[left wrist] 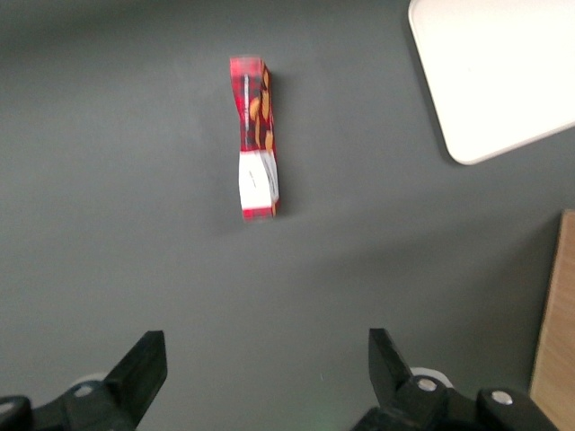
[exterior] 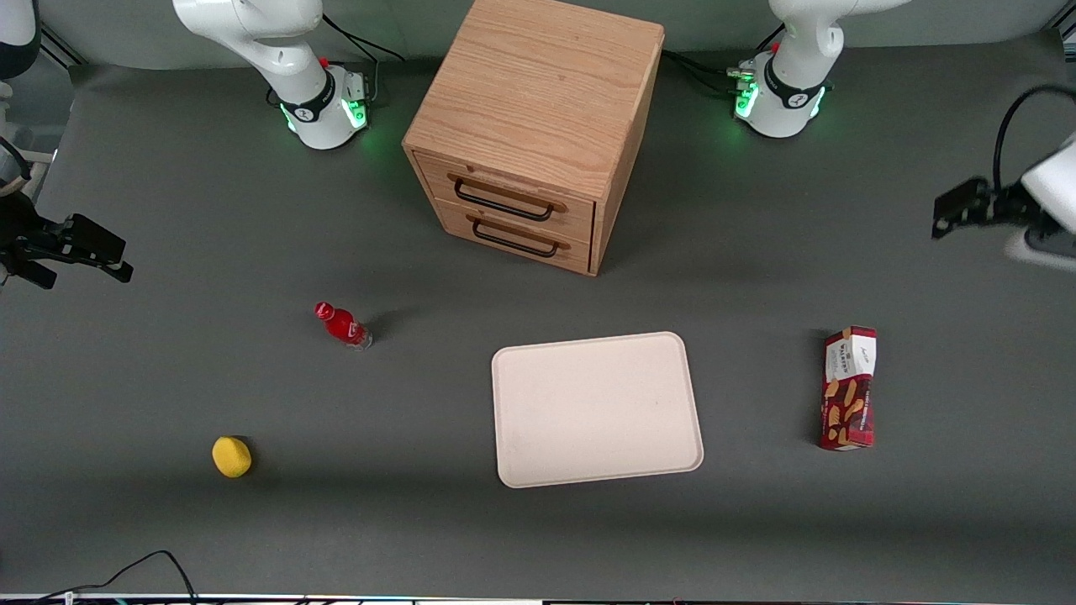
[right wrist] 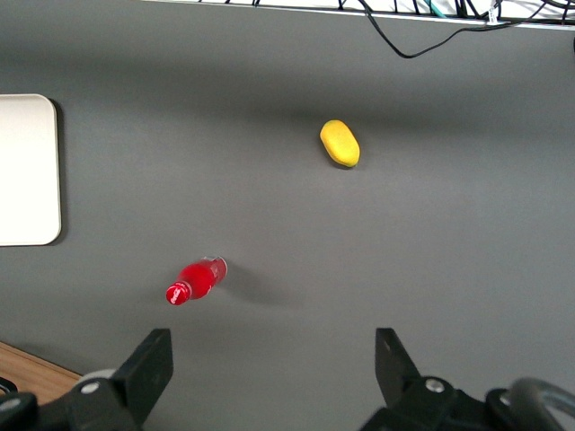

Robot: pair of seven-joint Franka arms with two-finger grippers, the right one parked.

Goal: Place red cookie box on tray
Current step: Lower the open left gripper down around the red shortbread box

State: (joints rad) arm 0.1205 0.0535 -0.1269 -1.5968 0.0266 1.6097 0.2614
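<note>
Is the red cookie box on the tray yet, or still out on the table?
Still out. The red cookie box lies on the table beside the bare tray, apart from it. The open gripper hovers above the table, holding nothing.

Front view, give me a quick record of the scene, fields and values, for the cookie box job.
target: red cookie box, lying on the table, toward the working arm's end
destination: tray, nothing on it, in front of the wooden cabinet
box on tray: no, apart from it
gripper: open, above the table, holding nothing, farther from the front camera than the box
other items: small red bottle and yellow object, toward the parked arm's end
cabinet drawers: both shut
</note>
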